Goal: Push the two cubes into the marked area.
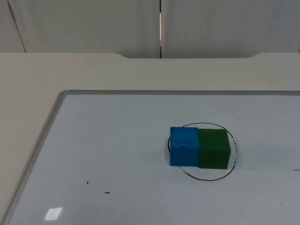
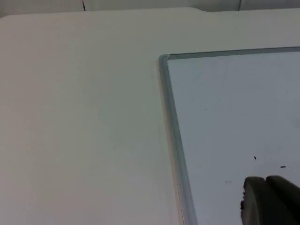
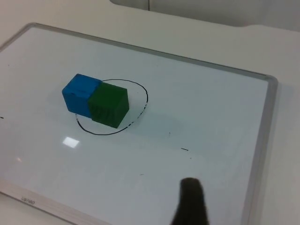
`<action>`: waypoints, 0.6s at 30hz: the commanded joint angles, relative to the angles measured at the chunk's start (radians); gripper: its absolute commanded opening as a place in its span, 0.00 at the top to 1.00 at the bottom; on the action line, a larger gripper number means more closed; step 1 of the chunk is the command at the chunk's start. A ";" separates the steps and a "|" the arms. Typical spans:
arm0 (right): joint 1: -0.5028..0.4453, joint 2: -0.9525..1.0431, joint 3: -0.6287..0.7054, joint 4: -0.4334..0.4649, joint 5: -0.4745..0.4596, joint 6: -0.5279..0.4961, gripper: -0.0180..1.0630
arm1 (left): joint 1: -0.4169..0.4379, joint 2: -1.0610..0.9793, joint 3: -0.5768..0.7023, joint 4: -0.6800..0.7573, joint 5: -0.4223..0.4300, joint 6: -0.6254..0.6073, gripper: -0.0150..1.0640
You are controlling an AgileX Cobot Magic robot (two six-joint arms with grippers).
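A blue cube (image 1: 183, 147) and a green cube (image 1: 214, 148) stand side by side, touching, on the whiteboard (image 1: 117, 154). A hand-drawn black circle (image 1: 206, 178) surrounds them; the green cube lies inside it and the blue cube straddles its left edge. The right wrist view shows the blue cube (image 3: 80, 93), the green cube (image 3: 108, 106) and the circle (image 3: 140, 89), with a dark fingertip (image 3: 190, 201) well short of them. In the left wrist view a grey-black fingertip (image 2: 269, 201) hangs over the board's left part, far from the cubes.
The whiteboard has a grey metal frame (image 1: 44, 136) and rests on the white table (image 1: 28, 93). Small black marks (image 1: 107, 192) dot the board. The grey partition wall (image 1: 93, 23) closes the far side.
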 commanded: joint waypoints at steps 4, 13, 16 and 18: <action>-0.005 -0.004 0.003 0.000 0.001 -0.004 0.24 | 0.004 -0.004 0.004 0.004 -0.010 -0.003 0.57; -0.005 -0.004 0.003 0.000 0.001 -0.004 0.22 | 0.004 -0.004 0.004 0.002 -0.010 -0.005 0.01; -0.005 -0.004 0.003 0.000 0.001 -0.004 0.22 | 0.004 -0.004 0.004 0.002 -0.010 -0.005 0.01; -0.005 -0.004 0.003 0.000 0.001 -0.004 0.21 | 0.004 -0.004 0.004 0.002 -0.010 -0.005 0.01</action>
